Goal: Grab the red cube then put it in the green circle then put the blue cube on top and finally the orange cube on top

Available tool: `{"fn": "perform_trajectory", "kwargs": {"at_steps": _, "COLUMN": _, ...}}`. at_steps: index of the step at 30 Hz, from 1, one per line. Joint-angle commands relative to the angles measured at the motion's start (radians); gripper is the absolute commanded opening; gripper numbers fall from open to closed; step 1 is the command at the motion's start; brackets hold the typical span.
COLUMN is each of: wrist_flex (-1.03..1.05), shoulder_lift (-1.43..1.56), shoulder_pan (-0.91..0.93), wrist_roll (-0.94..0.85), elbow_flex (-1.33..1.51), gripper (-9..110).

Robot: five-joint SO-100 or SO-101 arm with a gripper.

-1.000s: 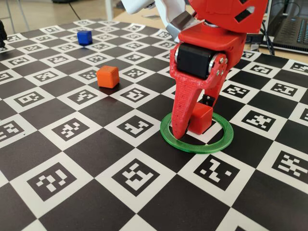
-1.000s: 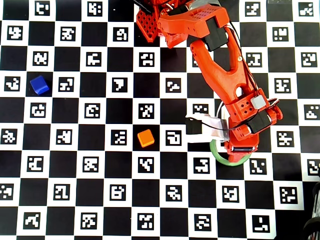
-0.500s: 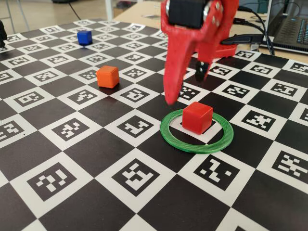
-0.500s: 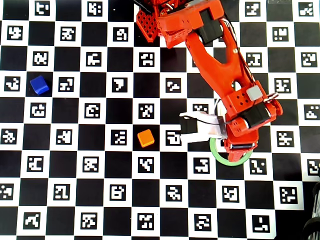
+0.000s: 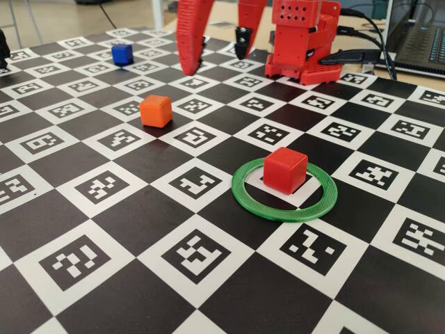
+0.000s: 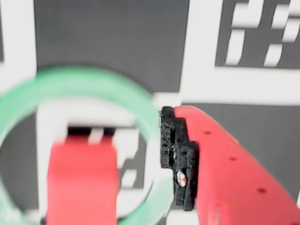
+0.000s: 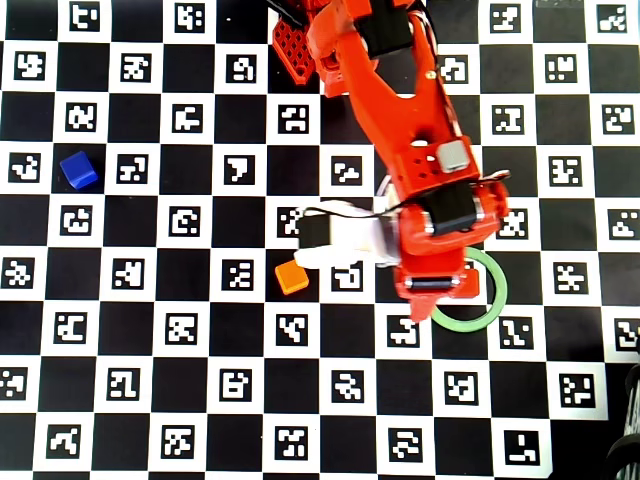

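Checkered marker board (image 5: 208, 278) covers the table: red cube (image 5: 284, 169) already sits inside the green ring (image 5: 245, 197), near the board's right side in the fixed view, so blue cube (image 5: 122, 53) and orange cube (image 5: 156, 110) are left to stack. Gripper (image 5: 215, 59) hangs empty, jaws parted, well above and behind the ring; blue lies by the far left edge, orange mid-board.

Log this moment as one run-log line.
red cube: inside green circle, released | gripper: open, raised, empty | blue cube: on board | orange cube: on board | next: blue cube
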Motion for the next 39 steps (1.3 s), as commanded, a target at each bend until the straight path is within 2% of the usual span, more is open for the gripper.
{"fn": "perform_trajectory", "kwargs": {"at_steps": 1, "wrist_flex": 0.041, "shoulder_lift": 0.120, "shoulder_pan": 0.161, "wrist_roll": -0.161, "elbow_flex": -0.005, "gripper": 37}}
{"fn": "perform_trajectory", "kwargs": {"at_steps": 14, "wrist_flex": 0.071, "shoulder_lift": 0.132, "shoulder_pan": 0.790, "wrist_roll": -0.719, "elbow_flex": -0.011, "gripper": 39}}
{"fn": "perform_trajectory", "kwargs": {"at_steps": 21, "wrist_flex": -0.012, "shoulder_lift": 0.101, "shoulder_pan": 1.077, "wrist_roll": -0.996, "elbow_flex": -0.043, "gripper": 40}}
{"fn": "perform_trajectory", "kwargs": {"at_steps": 30, "wrist_flex": -0.051, "shoulder_lift": -0.026, "shoulder_pan": 1.318, "wrist_roll": -1.236, "elbow_flex": -0.156, "gripper": 41}}
{"fn": "perform_trajectory", "kwargs": {"at_steps": 39, "wrist_flex": -0.049, "shoulder_lift": -0.118, "shoulder_pan": 1.355, "wrist_roll": -1.301, "elbow_flex": -0.239, "gripper": 43}}
